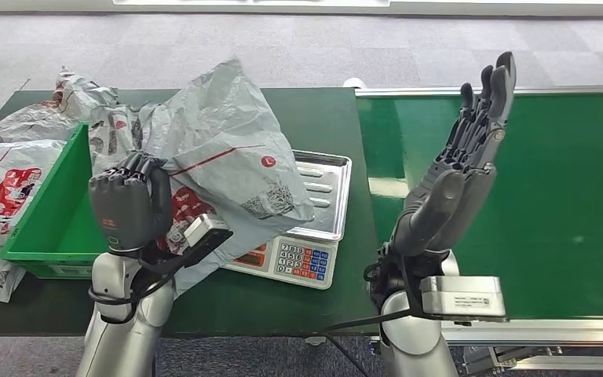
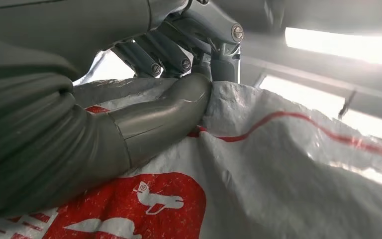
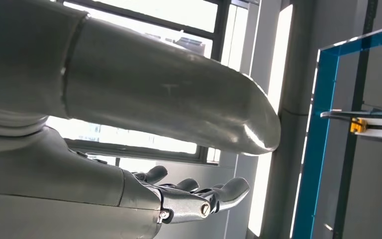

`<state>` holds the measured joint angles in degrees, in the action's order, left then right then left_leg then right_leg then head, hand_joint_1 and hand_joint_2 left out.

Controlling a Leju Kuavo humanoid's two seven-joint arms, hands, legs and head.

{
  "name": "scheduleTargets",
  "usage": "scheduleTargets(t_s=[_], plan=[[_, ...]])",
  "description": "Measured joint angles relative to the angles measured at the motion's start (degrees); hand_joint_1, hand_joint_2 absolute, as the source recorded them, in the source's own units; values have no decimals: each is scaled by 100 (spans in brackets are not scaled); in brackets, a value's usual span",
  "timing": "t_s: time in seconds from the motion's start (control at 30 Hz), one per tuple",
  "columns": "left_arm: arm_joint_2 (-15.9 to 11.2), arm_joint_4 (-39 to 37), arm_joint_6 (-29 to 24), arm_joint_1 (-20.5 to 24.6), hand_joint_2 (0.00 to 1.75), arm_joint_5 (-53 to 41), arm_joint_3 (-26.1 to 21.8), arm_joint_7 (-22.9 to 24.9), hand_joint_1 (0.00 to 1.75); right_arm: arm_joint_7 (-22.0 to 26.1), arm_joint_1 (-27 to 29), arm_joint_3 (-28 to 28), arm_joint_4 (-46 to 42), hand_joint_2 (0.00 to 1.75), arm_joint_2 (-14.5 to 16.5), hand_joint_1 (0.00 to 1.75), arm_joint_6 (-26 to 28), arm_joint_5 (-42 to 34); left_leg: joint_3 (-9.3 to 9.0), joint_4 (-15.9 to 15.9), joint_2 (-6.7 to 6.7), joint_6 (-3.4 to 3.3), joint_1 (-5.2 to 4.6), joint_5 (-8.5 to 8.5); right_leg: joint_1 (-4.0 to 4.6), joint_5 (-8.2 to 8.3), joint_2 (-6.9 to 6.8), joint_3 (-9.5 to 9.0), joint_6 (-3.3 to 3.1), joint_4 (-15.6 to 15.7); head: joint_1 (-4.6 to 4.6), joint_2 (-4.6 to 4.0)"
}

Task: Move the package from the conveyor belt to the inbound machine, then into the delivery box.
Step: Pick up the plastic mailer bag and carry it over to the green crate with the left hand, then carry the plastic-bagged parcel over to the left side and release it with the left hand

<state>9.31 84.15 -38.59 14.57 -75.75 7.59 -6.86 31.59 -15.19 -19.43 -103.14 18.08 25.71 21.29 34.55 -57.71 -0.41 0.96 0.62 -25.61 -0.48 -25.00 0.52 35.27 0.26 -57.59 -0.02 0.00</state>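
Green table, left robot hand gripping package

Even, soft indoor light falls across my head view, sharp edge to edge, with pale reflections streaking the green belt and a mild sheen on the steel tray; shadows under my hands are faint. At my left wrist, the thumb and the bag sit in dim, slightly hazy light, while bright strips behind blow out to white. At my right wrist, windows glare white behind my thumb, which shows a soft highlight at its tip.
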Motion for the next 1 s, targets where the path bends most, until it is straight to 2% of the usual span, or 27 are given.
scheduleTargets(t_s=[0.17,0.3,0.43,0.53,0.67,0.73,0.8,0.87,1.0], plan=[[-120,-335,-83,526,175,-1019,-589,752,175,12,-70,-13,46,0,0,0,78,-82,-2,0,1,4,1,4,1,4,-1,-1,-4,-1,1,0],[-622,-1174,-84,1139,175,-1076,-1040,1560,175,19,-129,-33,86,0,0,0,102,-187,-7,0,3,16,8,13,5,11,3,2,-14,-8,0,0],[-1120,-2055,-84,1590,175,-1076,-1134,1971,175,60,-178,-44,122,0,0,0,45,-263,-7,0,0,25,14,19,12,11,3,4,-19,-12,-2,0],[-1323,-2678,-73,1850,175,-1082,-1142,2154,175,62,-190,-46,145,0,0,0,50,-275,-5,0,-3,25,14,19,14,9,3,4,-22,-12,-1,0],[-1516,-3990,120,2373,175,-1086,-1083,2403,175,63,-226,-50,151,0,-3,0,74,-284,-5,0,0,25,13,18,12,10,3,5,-22,-12,-1,0],[-1570,-4530,205,2547,175,-1085,-1074,2424,87,63,-250,-51,151,0,-9,0,74,-293,-5,0,1,25,13,18,12,11,4,5,-24,-12,-1,0],[-1607,-4943,260,2654,87,-1081,-1075,2432,0,63,-275,-51,151,0,-20,0,73,-304,-5,0,1,25,13,18,12,12,3,6,-25,-12,-1,0],[-1637,-5273,349,2733,0,-1070,-1083,2475,0,61,-289,-51,151,0,-29,0,72,-315,-4,0,1,25,13,18,12,12,3,6,-25,-12,-1,0],[-1670,-5713,430,2816,0,-1063,-1162,2672,0,40,-307,-51,151,0,-35,0,70,-317,-3,0,1,26,15,17,14,11,3,8,-27,-12,-1,0]])
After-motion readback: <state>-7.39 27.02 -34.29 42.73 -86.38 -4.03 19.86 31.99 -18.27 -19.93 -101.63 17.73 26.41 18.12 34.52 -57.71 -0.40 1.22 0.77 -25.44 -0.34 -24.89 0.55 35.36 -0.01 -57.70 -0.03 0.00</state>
